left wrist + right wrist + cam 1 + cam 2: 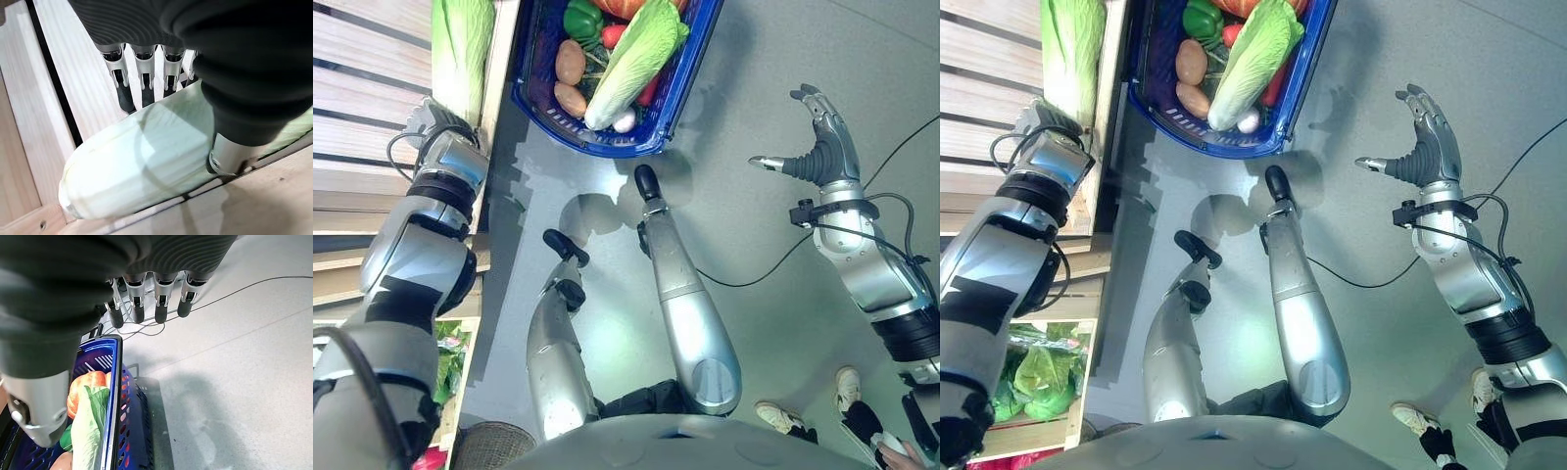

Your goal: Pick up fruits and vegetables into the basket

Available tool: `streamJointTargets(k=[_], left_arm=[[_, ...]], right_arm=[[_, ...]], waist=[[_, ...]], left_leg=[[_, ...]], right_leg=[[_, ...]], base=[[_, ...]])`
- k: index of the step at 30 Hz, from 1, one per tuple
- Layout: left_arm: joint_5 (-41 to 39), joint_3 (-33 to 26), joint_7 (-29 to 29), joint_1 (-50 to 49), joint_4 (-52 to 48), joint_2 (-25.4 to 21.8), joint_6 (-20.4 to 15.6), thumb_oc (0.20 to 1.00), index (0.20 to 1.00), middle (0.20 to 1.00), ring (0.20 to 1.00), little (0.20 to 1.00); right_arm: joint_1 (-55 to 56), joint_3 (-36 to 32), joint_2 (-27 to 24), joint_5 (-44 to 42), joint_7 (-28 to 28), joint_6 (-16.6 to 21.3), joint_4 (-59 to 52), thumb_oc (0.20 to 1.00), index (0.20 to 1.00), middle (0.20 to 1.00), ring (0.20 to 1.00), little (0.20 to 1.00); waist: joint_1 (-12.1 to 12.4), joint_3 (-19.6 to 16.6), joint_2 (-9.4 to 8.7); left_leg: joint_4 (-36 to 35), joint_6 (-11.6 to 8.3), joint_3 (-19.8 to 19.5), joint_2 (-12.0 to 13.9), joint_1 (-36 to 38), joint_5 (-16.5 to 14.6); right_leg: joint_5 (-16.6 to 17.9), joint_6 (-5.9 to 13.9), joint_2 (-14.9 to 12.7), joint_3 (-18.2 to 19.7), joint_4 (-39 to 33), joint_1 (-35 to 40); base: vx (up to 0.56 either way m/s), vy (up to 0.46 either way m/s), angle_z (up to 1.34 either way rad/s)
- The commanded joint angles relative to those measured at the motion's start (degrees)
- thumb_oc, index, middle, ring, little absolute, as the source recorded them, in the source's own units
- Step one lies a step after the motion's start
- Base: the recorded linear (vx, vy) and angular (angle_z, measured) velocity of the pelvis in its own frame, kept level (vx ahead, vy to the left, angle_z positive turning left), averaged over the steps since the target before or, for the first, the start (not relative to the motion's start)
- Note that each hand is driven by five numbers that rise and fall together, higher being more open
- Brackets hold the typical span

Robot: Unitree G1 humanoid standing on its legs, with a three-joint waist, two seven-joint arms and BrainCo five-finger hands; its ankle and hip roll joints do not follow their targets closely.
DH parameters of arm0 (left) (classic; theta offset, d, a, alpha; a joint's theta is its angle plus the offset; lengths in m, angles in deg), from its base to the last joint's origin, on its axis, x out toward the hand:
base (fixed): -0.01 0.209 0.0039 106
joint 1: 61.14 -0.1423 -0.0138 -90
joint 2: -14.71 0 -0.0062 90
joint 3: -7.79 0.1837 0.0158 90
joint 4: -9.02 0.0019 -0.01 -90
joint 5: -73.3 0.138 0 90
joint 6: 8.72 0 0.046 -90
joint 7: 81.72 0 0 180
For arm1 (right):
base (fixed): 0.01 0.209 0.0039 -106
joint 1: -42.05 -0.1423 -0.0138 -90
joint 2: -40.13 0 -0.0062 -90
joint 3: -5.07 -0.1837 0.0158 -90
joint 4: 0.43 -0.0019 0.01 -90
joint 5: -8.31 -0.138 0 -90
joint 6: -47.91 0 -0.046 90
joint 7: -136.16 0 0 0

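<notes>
Left hand (146,73) is closing on a napa cabbage (142,166) lying lengthwise on the wooden shelf (362,88), beside the blue basket (680,93) of vegetables. Right hand (1425,147) hangs open above the floor.

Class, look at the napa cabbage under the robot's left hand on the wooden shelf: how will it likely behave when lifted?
The napa cabbage looks long and rounded, so it may roll on the wooden shelf. Its pale surface looks smooth, so probably slippery. The left hand has fingers on one side and thumb on the other near one end, so the other end may dip when lifted.
</notes>
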Motion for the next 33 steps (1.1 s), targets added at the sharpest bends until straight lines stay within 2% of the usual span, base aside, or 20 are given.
streamJointTargets(k=[1,5,9,12,14,17,21,24,28,31,33], left_arm=[[-9.11,-4.11,3.42,-6.54,4.77,5.26,-0.18,0.2,0.2,0.2,0.2,0.2],[-16.01,-6.8,4.35,-7.7,5.29,5.87,-1.35,0.2,0.2,0.2,0.2,0.2],[-22.01,-8.87,4.34,-8.73,4.4,5.99,-4.27,0.2,0.2,0.2,0.2,0.2],[-26.77,-10.35,3.55,-9.75,2.59,6.39,-8.16,0.2,0.2,0.2,0.2,0.2],[-30.4,-11.7,2.2,-11.15,0.29,6.78,-12.82,0.2,0.2,0.2,0.2,0.2],[-33.68,-13.27,0.34,-13.19,-4.07,7.1,-18.02,0.2,0.2,0.2,0.2,0.2],[-33.56,-14.34,-1.31,-17.04,-9.55,6.87,-23.29,0.2,0.2,0.2,0.2,0.2],[-33.19,-14.9,-1.29,-19.53,-12.75,6.48,-25.46,0.2,0.2,0.2,0.2,0.2],[-28.82,-15.5,-1.84,-24.61,-18.13,5.32,-29.35,0.2,0.2,0.2,0.2,0.2],[-27.05,-15.61,-2.61,-26.53,-20.44,4.33,-31.38,0.2,0.2,0.2,0.2,0.2],[-22.44,-15.4,-3.87,-28.35,-22.07,3.69,-33.67,0.2,0.2,0.2,0.2,0.2]], right_arm=[[0.53,-1.07,3.02,-0.02,-1.34,1.33,0.59,1.0,1.0,1.0,1.0,1.0],[0.63,-1.74,3.46,0.28,-0.71,0.5,-0.43,1.0,1.0,1.0,1.0,1.0],[0.94,-2.56,3.55,0.36,0.11,0.76,-1.35,1.0,1.0,1.0,1.0,1.0],[1.48,-3.03,3.69,-0.4,0.24,1.56,-2.15,1.0,1.0,1.0,1.0,1.0],[2.06,-3.39,3.98,0.08,0.37,2.37,-2.6,1.0,1.0,1.0,1.0,1.0],[3.45,-3.95,4.35,0.22,0.6,4.05,-3.3,1.0,1.0,1.0,1.0,1.0],[5.66,-4.66,4.8,-0.69,1.32,6.81,-4.19,1.0,1.0,1.0,1.0,1.0],[6.85,-5.21,4.85,-2.26,2.98,9.04,-4.91,1.0,1.0,1.0,1.0,1.0],[7.98,-5.79,5.3,-7.57,8.41,14.07,-6.25,1.0,1.0,1.0,1.0,1.0],[8.11,-5.7,5.7,-13.05,11.4,16.2,-6.41,1.0,1.0,1.0,1.0,1.0],[8.22,-5.6,6.31,-18.57,14.91,17.6,-6.29,1.0,1.0,1.0,1.0,1.0]], waist=[[-0.44,-2.25,-4.29],[-0.36,-2.25,-4.27],[-0.31,-2.25,-4.32],[-0.2,-2.25,-4.25],[0.04,-2.25,-4.08],[0.39,-2.25,-3.79],[1.08,-2.25,-3.32],[1.61,-2.25,-3.0],[3.03,-2.25,-2.52],[3.86,-2.25,-2.41],[4.67,-2.25,-2.4]], left_leg=[[8.92,-0.05,0.28,1.72,-4.57,-5.86],[8.78,0.05,0.08,1.56,-4.26,-5.89],[8.75,0.27,0.05,1.55,-3.91,-6.04],[8.57,0.41,0.04,1.48,-3.52,-6.05],[8.36,0.45,-0.04,1.37,-2.98,-5.92],[7.54,0.63,-0.08,1.04,-1.49,-5.84],[6.66,0.82,-0.15,0.78,1.28,-5.55],[5.54,0.95,-0.12,0.46,3.95,-5.4],[3.58,1.11,-0.82,-0.31,9.23,-5.05],[2.66,1.17,-1.02,-0.61,11.85,-4.88],[1.85,1.25,-1.36,-0.88,13.99,-4.94]], right_leg=[[-4.78,1.13,2.23,-1.33,0.96,0.42],[-4.93,1.05,2.33,-1.49,1.02,0.74],[-5.06,1.05,2.39,-1.54,1.22,1.05],[-5.26,0.99,2.44,-1.52,1.27,1.48],[-5.37,0.98,2.38,-1.54,1.22,2.06],[-5.43,1.01,2.21,-1.72,0.8,3.57],[-5.63,1.03,1.72,-2.01,0.14,6.34],[-5.58,1.14,1.09,-2.59,-0.87,8.79],[-5.38,1.45,0.09,-3.86,-3.11,14.45],[-5.17,1.58,-0.51,-4.68,-4.43,17.49],[-4.97,1.8,-1.04,-5.32,-5.62,20.24]], base=[[0.0,0.0,0.0],[0.0,0.0,0.0],[0.0,0.0,0.0],[-0.01,0.025,0.0],[-0.02,0.046,0.03],[-0.02,0.047,0.01],[-0.02,0.059,0.02],[-0.01,0.069,0.05],[-0.02,0.061,0.11],[-0.03,0.046,0.16],[-0.02,0.036,0.13]])
